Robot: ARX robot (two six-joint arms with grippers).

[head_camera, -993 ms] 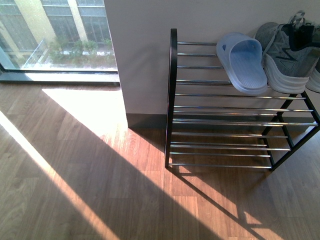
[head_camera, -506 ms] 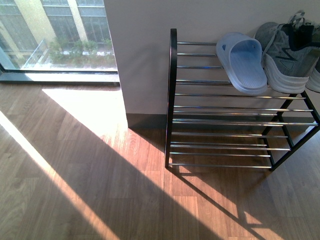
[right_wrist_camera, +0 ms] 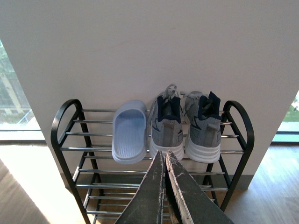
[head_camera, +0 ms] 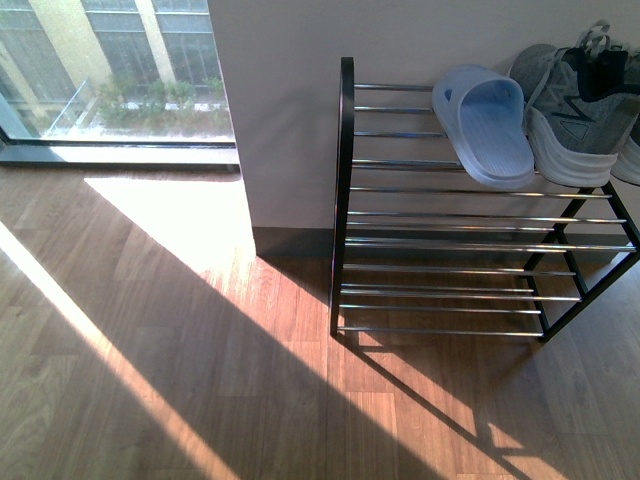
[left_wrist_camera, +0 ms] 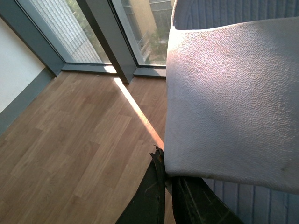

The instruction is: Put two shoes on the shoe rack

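Note:
The two grey sneakers (right_wrist_camera: 167,125) (right_wrist_camera: 204,127) stand side by side, toes to the wall, on the top tier of the black shoe rack (right_wrist_camera: 59,122). A light blue slipper (right_wrist_camera: 129,132) lies beside them. In the front view the rack (head_camera: 345,200) carries that slipper (head_camera: 485,125) and one sneaker (head_camera: 572,115); the other sneaker (head_camera: 630,160) is cut by the frame edge. My right gripper (right_wrist_camera: 165,157) is shut and empty, in front of the rack. My left gripper (left_wrist_camera: 167,169) is shut on a second light blue slipper (left_wrist_camera: 233,102) above the floor. Neither arm shows in the front view.
A white wall (head_camera: 280,100) stands behind the rack. Floor-to-ceiling windows (head_camera: 110,70) lie to the left, with dark frames (left_wrist_camera: 103,42) in the left wrist view. The wooden floor (head_camera: 180,330) has bright sun patches. The lower rack tiers hold nothing.

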